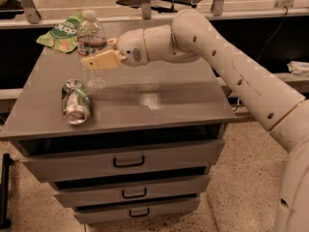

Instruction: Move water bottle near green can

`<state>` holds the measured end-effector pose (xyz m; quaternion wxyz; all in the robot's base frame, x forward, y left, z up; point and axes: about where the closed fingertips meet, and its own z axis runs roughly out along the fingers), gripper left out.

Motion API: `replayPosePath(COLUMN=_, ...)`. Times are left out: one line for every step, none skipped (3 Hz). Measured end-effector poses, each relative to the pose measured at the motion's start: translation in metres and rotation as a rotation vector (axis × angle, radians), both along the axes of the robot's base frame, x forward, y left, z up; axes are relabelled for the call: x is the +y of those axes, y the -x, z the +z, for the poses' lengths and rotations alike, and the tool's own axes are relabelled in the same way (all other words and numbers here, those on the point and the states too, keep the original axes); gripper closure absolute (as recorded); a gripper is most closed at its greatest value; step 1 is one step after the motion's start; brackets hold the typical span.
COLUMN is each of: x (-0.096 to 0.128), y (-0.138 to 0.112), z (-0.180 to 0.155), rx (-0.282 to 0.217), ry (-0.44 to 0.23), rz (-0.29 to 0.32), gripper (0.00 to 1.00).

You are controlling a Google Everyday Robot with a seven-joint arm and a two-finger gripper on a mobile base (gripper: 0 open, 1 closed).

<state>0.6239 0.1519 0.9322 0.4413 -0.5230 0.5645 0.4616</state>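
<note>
Worktop [159, 98]: grey, over drawers.
Arm [231, 66]: reaches in from the right edge.
Water bottle [91, 35]: upright, near the left edge, just behind the green can.
Snack bag [62, 30]: back left corner.
Green can [75, 100]: on its side, front left.
Gripper [94, 60]: clamped around the bottle's middle.

Arm [231, 66]: off-white rounded segs, small dark holes; thin yellow seam ring [288, 114] nr right; perforated grille [136, 55] at wrist; gripper [95, 56], far left, w/ flat tan fingers [101, 61].

Nothing really readable here. There's white lettering on the green snack bag [62, 33], well behind the green can [75, 102], but I can't make it out. The end effector [96, 61] grips the water bottle [91, 37] just behind that can, and its label band is unreadable too.
</note>
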Motion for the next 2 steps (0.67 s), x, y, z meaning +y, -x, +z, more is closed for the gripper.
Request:
replayPosePath(x=0.0058, y=0.0076, z=-0.0038, rx=0.015, ry=-0.003, rz=0.025, gripper=0.84)
replayPosePath(x=0.0068, y=0.01, z=-0.0079, rx=0.025, ry=-0.006, rz=0.034, gripper=0.59)
